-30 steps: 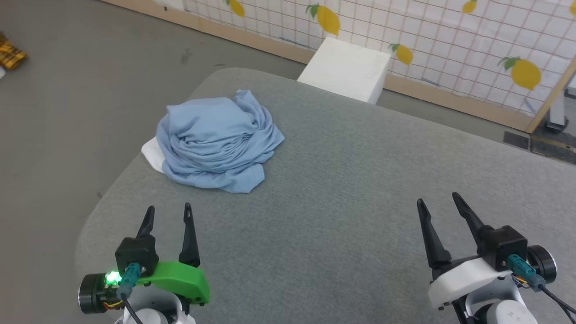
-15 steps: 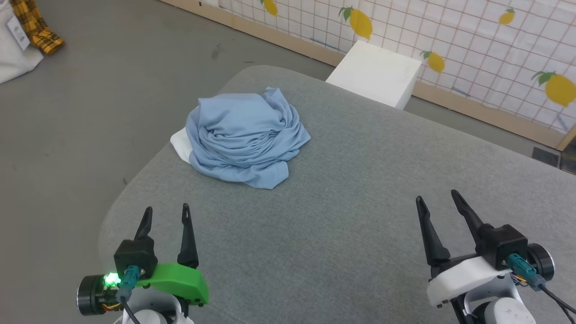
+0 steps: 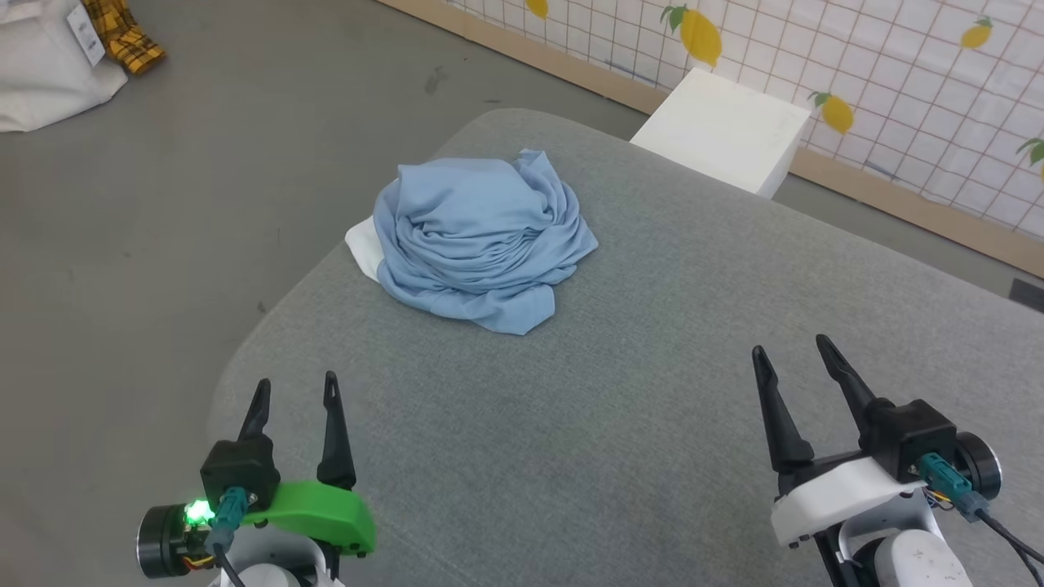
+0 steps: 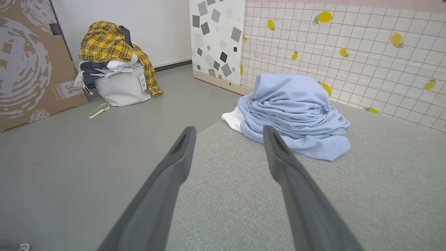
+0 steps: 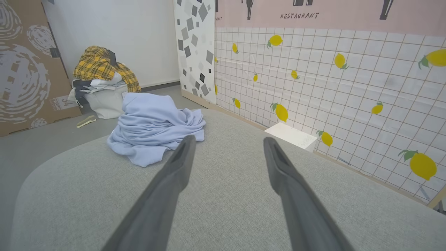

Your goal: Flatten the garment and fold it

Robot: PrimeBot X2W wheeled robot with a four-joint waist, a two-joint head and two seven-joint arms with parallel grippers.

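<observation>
The garment (image 3: 481,240), light blue and soft, lies bunched in a rounded heap of tight folds and wrinkles on the grey fabric-covered surface (image 3: 620,424), near its far-left rounded corner. Its sleeves and front cannot be told apart in the heap. A patch of white fabric (image 3: 361,247) protrudes from under it on the side facing the floor (image 3: 163,212), close to the surface's left edge. The left hand (image 3: 296,380) hovers at the near left, straddling that edge. Its fingers are apart and empty, pointing toward the heap and well short of it. The right hand (image 3: 791,345) hovers at the near right, fingers likewise apart and empty, well apart from the garment. A broad stretch of grey surface lies open between the hands and to the right of the heap. A white box (image 3: 722,130) stands on the floor just beyond the far edge, before the lemon-patterned tiled wall (image 3: 913,73).
</observation>
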